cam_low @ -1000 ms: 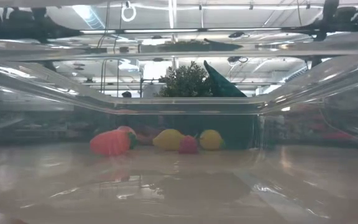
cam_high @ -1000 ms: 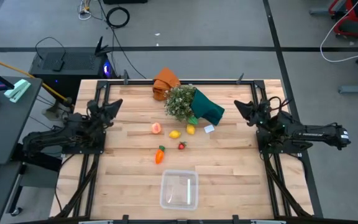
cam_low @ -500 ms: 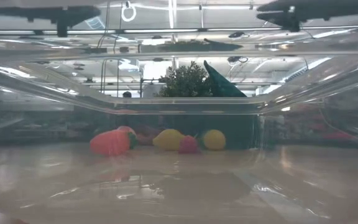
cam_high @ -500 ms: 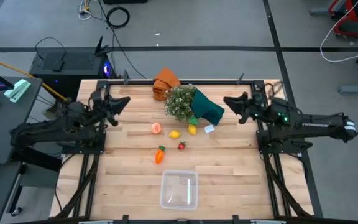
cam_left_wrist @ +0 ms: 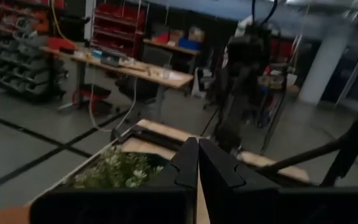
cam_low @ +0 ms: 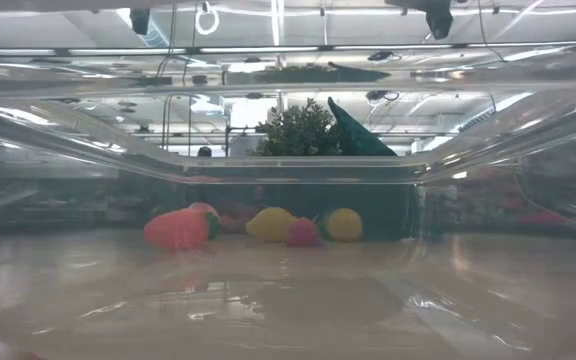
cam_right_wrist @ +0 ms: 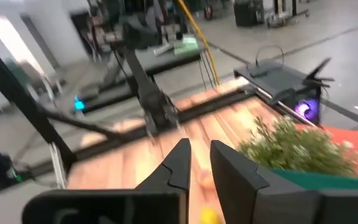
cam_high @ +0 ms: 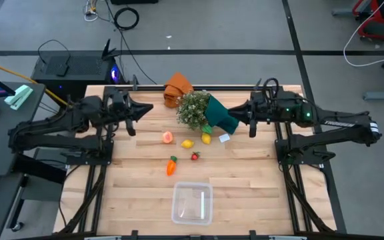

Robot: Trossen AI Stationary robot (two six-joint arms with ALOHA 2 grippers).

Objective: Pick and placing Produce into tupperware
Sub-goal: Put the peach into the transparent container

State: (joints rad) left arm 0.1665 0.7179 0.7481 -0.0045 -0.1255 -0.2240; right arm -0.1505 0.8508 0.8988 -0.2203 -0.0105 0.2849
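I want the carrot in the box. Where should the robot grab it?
Probably around the orange body of the carrot, coming straight down from above. It lies flat on the table with bare wood on both long sides, so the fingers could close across it. Its small green top looks too little to pinch.

Two dark arms, angular black pincers

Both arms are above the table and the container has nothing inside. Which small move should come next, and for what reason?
Probably the left gripper, its fingers together, should open and descend toward the peach, the nearest fruit to it. All the produce lies on the wood and the tupperware is empty. The right gripper hangs over the plant's teal wrap.
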